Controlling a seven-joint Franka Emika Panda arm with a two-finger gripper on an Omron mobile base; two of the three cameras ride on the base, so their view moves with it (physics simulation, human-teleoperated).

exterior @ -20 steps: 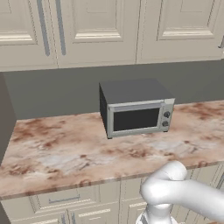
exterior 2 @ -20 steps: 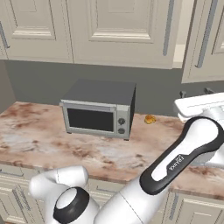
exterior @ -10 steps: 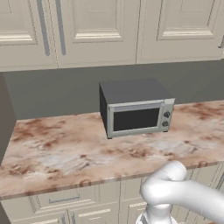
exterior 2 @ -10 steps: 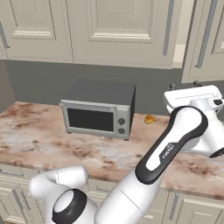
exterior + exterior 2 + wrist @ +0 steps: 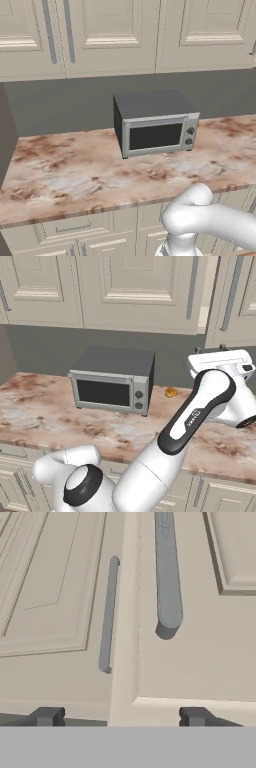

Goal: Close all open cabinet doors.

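Tall cream upper cabinet doors with grey bar handles hang above the counter. In the right base view the right door (image 5: 235,311) stands slightly ajar, proud of the closed door (image 5: 145,291) beside it. The hand view shows the ajar door (image 5: 200,657) close up with its thick handle (image 5: 167,577). Its edge stands in front of the neighbouring door (image 5: 55,587), whose thin handle (image 5: 107,617) lies further back. My gripper (image 5: 121,717) is open and empty just below the doors' lower edges, fingertips (image 5: 47,716) wide apart. The right base view places my gripper (image 5: 210,349) raised under the ajar door.
A grey microwave (image 5: 155,125) stands on the marbled counter (image 5: 65,175) against the back wall. A small orange thing (image 5: 171,391) lies on the counter right of the microwave (image 5: 112,378). More shut upper doors (image 5: 107,30) show at left. Drawers (image 5: 72,229) run below the counter.
The arm has lifted, carrying the hand up and a little left toward the underside of the ajar door. The microwave and counter have not shifted.
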